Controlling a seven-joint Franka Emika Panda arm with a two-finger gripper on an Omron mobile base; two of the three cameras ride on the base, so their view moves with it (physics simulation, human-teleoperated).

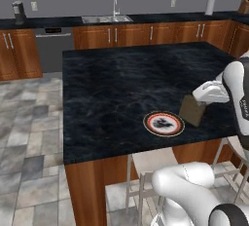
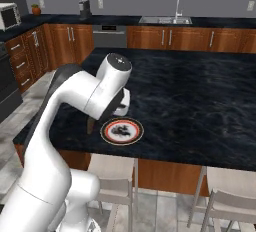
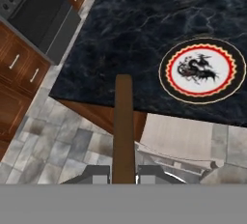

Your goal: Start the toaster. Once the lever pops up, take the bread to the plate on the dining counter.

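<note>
One bread slice (image 3: 123, 126) in claw (image 3: 123, 174), one plate (image 3: 201, 70) beside.

You see a round plate (image 3: 201, 70) with a white centre, a black dragon-like figure, and a red ring edged in scalloped yellow. It sits on a black marble counter (image 1: 121, 79) with faint pale veins. The thin bread slice (image 3: 124, 126) is dark brown.

plate (image 1: 164, 123) on dining counter (image 1: 112, 88) near its front edge, bread (image 1: 192, 110) just beside it
</note>
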